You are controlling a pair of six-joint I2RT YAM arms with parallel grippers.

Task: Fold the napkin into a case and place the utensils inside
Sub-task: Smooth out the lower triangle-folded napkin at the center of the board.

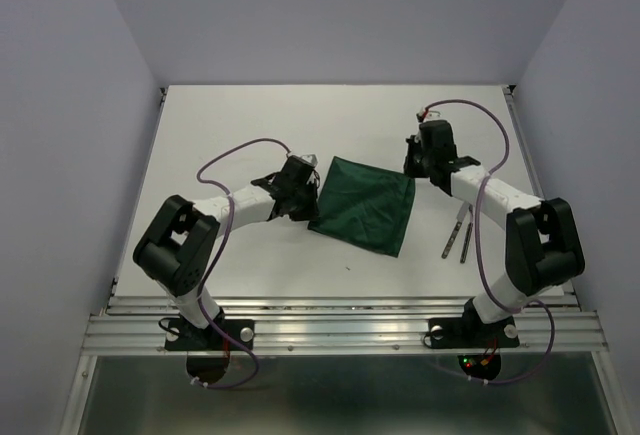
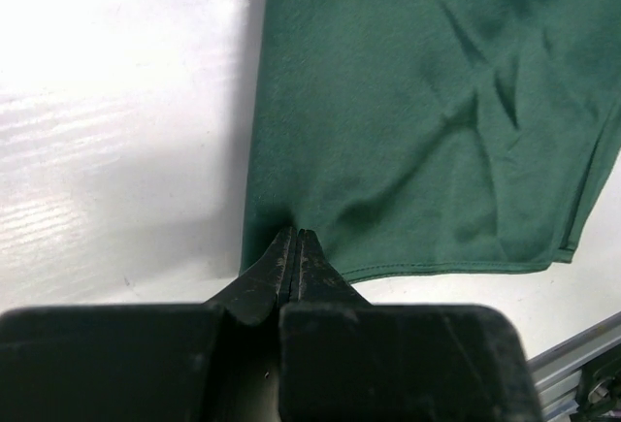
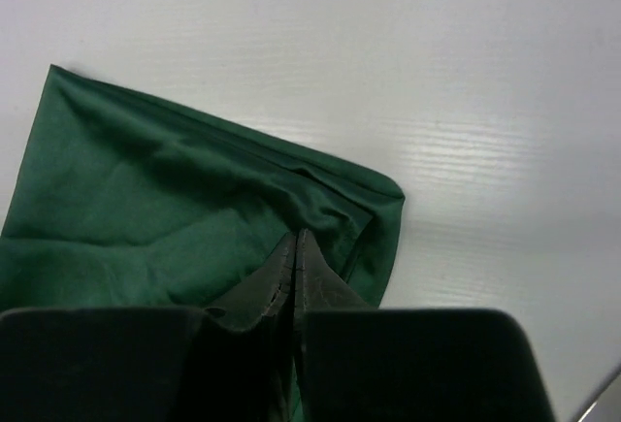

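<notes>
The dark green napkin (image 1: 365,203) lies spread as a slightly skewed square in the middle of the white table. My left gripper (image 1: 312,196) is shut on its left edge near a corner; in the left wrist view the cloth (image 2: 417,131) puckers at the closed tips (image 2: 295,233). My right gripper (image 1: 411,170) is shut above the far right corner, where the napkin (image 3: 175,209) bunches into folds. The utensils (image 1: 459,234) lie side by side on the table right of the napkin, under the right forearm. Fork and knife cannot be told apart.
The white table (image 1: 250,125) is bounded by pale walls on three sides. An aluminium rail (image 1: 340,330) with both arm bases runs along the near edge. Purple cables loop above each arm.
</notes>
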